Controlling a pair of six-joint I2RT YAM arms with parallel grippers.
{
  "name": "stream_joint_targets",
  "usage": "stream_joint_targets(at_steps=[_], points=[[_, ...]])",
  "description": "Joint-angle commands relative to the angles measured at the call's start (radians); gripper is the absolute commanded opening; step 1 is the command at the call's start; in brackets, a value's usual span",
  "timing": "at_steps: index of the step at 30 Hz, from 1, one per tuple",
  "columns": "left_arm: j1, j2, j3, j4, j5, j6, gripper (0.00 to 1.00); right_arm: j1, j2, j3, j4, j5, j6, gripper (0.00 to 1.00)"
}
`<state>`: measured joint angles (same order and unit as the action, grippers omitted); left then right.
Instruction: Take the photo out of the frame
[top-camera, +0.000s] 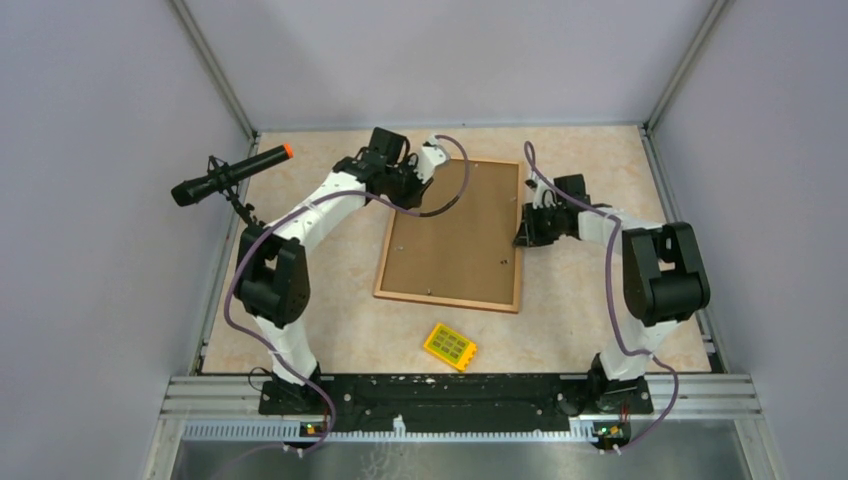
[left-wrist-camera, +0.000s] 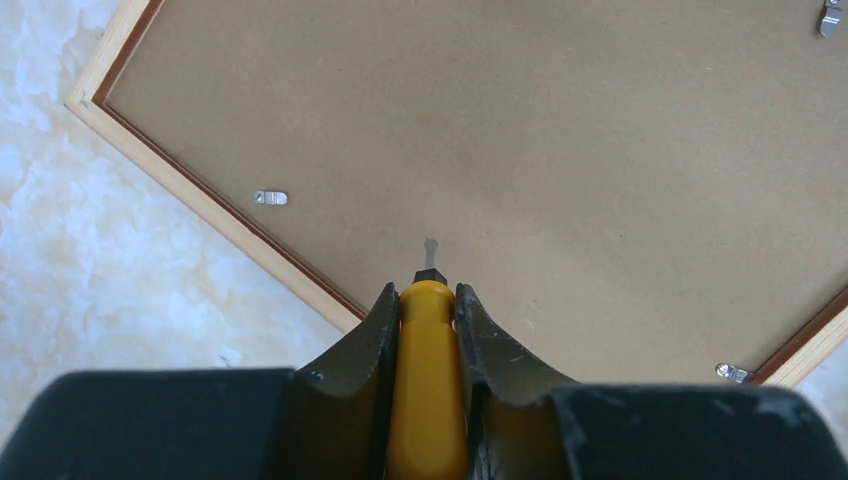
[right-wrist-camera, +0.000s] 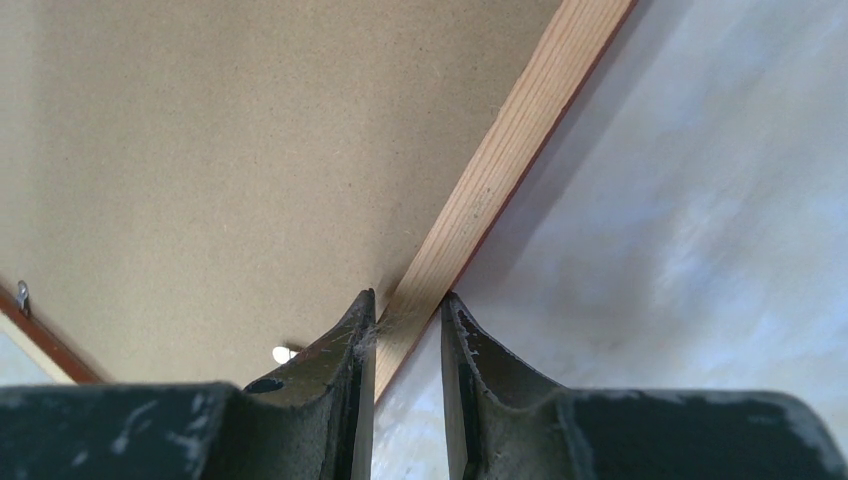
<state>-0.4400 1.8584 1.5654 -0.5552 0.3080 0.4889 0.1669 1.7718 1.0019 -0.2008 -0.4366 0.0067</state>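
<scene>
The frame (top-camera: 447, 296) lies face down on the counter (top-camera: 340, 320), the photo hidden beneath. The left pincer (left-wrist-camera: 428, 300) grasps a screwdriver (left-wrist-camera: 425, 390); the right pincer (right-wrist-camera: 405, 310) pinches the frame's rim. The tip could skid off a clip (left-wrist-camera: 270, 198), gouging the board (left-wrist-camera: 550, 150).

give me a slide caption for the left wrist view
Left gripper clamps a yellow-handled tool, its dark tip pointing at the brown fibreboard back of the wood-rimmed picture frame, near a small metal clip.

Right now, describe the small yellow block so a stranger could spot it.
Find the large frame lying back-up mid-table. Between its near edge and the arm bases, apart from the frame, lies the small yellow block. Unlike the brown frame, it is bright yellow with a grid of green squares on top.
</scene>
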Motion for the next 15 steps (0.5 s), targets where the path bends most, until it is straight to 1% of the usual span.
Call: stream_joint_targets(at_steps=[1,3,5,7,9,10,11,12,15], points=[[0.008,-0.104,-0.093,0.012,0.058,-0.03,0.0,0.006,-0.116,-0.098,-0.123,-0.142,-0.037,0.17],[0.009,-0.125,-0.129,0.016,0.082,-0.046,0.0,0.006,-0.164,-0.095,-0.174,-0.185,-0.075,0.27],[0.011,-0.143,-0.153,0.016,0.114,-0.058,0.0,0.007,-0.202,-0.057,-0.237,-0.18,-0.135,0.39],[0.011,-0.158,-0.165,0.017,0.141,-0.069,0.0,0.006,-0.223,-0.006,-0.263,-0.125,-0.183,0.56],[0.011,-0.169,-0.167,0.014,0.166,-0.075,0.0,0.006,-0.224,0.053,-0.246,-0.064,-0.216,0.7],[0.011,-0.175,-0.168,0.014,0.174,-0.081,0.0,0.006,-0.215,0.083,-0.229,-0.046,-0.225,0.79],[0.011,-0.18,-0.169,0.013,0.179,-0.084,0.0,0.006,-0.196,0.119,-0.217,-0.033,-0.231,0.84],[0.011,-0.185,-0.171,0.014,0.184,-0.09,0.0,0.006,-0.169,0.159,-0.21,-0.03,-0.233,0.85],[0.011,-0.199,-0.18,0.02,0.192,-0.101,0.0,0.006,-0.064,0.312,-0.217,-0.032,-0.256,0.86]])
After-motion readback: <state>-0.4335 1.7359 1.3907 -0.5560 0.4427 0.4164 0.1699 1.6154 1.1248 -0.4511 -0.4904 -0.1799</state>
